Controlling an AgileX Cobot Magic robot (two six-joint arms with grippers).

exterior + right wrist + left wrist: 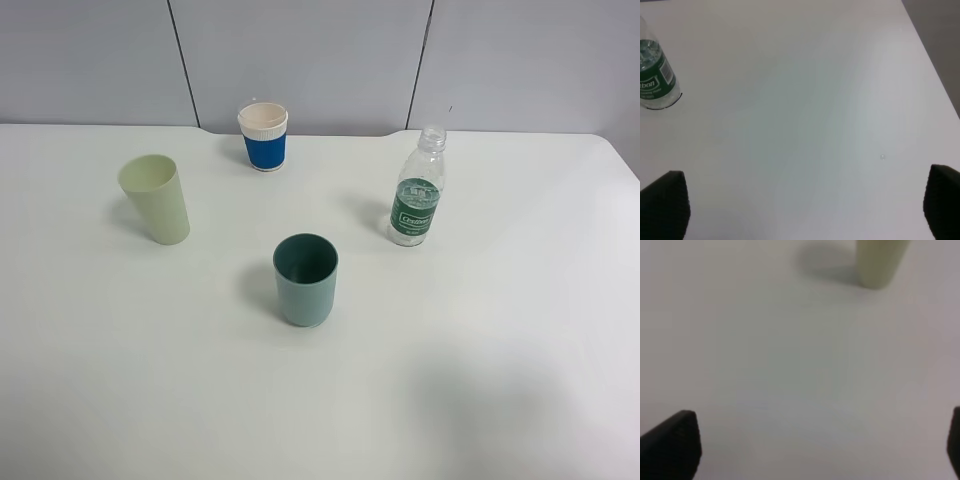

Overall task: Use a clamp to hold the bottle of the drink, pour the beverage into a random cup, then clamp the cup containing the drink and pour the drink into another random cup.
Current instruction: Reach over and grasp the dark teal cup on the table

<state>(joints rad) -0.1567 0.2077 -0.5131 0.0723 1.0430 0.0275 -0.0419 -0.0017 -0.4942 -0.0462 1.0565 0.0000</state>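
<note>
Nearest the high camera stands the teal cup (306, 280), upright at the middle of the white table (480, 380). Its dark inside shows no drink. The bottle (416, 190), clear with a green label, stands upright to the right and a little farther back, well apart from every cup. How much liquid it holds is hard to judge through the clear plastic. In the right wrist view only its lower body shows, and its top is cut off by the picture's edge. The pale green cup (155, 198) stands upright at the left. Its inside can be seen from the high camera. The left wrist view gives only its blurred base, with the rest cut off. The blue paper cup (263, 137) with a white rim stands at the far side, between the other two cups in left-right order, and its contents are hidden. Neither arm appears in the high view. The left gripper (812, 445) shows only two dark fingertips (670, 445) at opposite edges of its view, so the jaws are spread wide over bare table. The right gripper (805, 202) is likewise spread wide, holding nothing, with the bottle well apart from it.
</note>
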